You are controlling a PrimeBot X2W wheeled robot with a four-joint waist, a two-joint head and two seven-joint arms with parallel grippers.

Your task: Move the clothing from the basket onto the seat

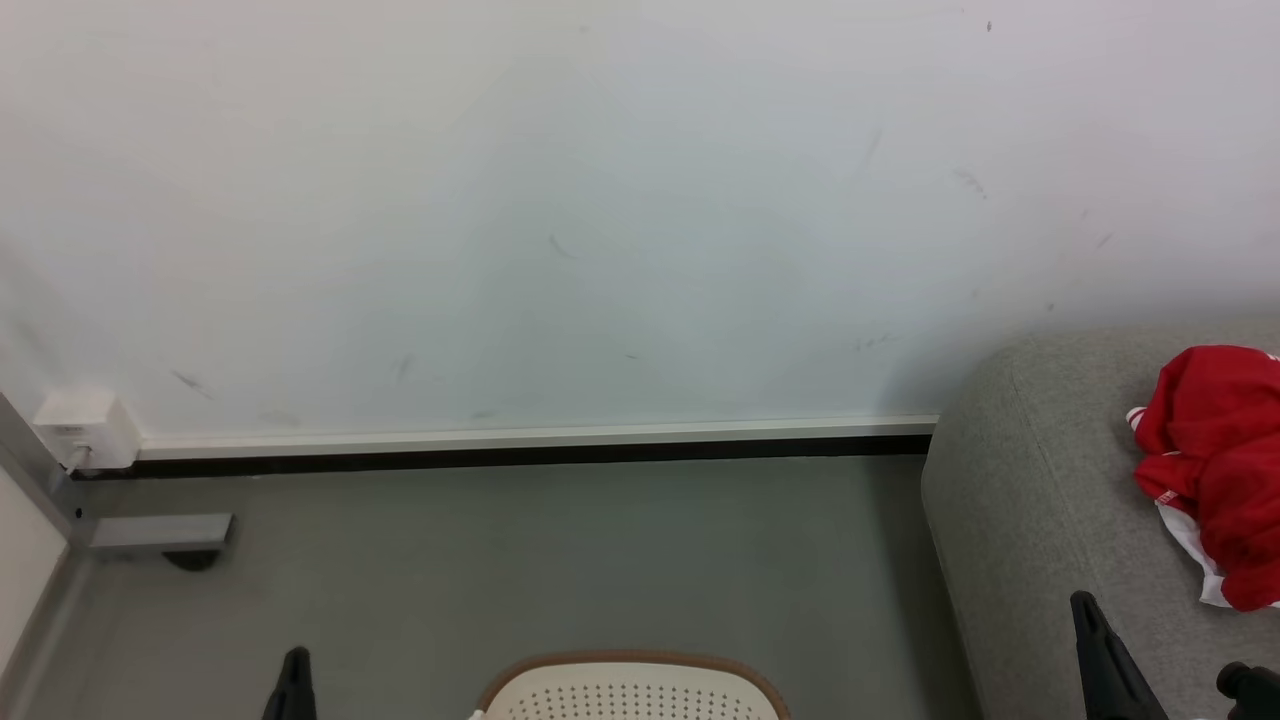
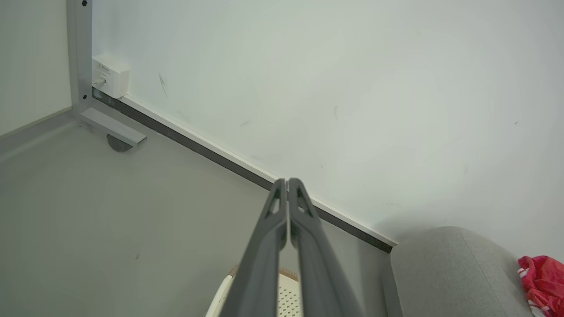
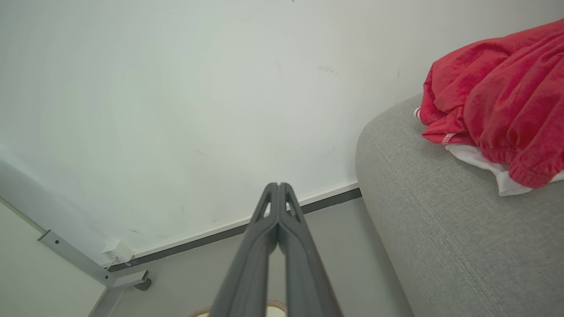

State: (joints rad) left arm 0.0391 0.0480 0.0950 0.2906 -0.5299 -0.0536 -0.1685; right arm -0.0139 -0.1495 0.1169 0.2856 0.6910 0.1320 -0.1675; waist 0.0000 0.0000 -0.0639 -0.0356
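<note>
Far off to the left, well beyond the left claw (image 2: 287, 182), a small white socket box (image 1: 85, 425) sits low on the wall (image 1: 600, 200). Just under it a grey metal foot (image 1: 160, 532) rests on the floor (image 1: 550, 560). The left claw hangs low with its two dark fingers pressed together and nothing between them.

To its right, between the two claws and nearer to me than their tips, is the basket (image 1: 620, 695). I can see its far wall and brown rim, not its inside, so I cannot tell whether any garment is left in it.

The right claw (image 3: 278, 185) is also pressed closed and empty, and it hovers over the near left end of the seat (image 1: 1020, 480). Ahead of that claw and to its right, near it but not touching, the clothing (image 1: 1215, 460) lies on the seat cushion. It is a crumpled red heap with a bit of white cloth showing beneath.

With red cloth on the seat and both claws empty, I'd judge this to be either a gap between garments or the end of the job. The next move calls for a look down into the basket. If something remains there, a claw must spread its fingers and go down inside the rim.

The floor is smooth, dull grey. The wall is pale with faint scuffs, and a white skirting (image 1: 540, 435) with a dark strip under it runs along its base up to the seat. The seat's woven grey cover looks soft and rounded, so cloth dropped there should stay put.
</note>
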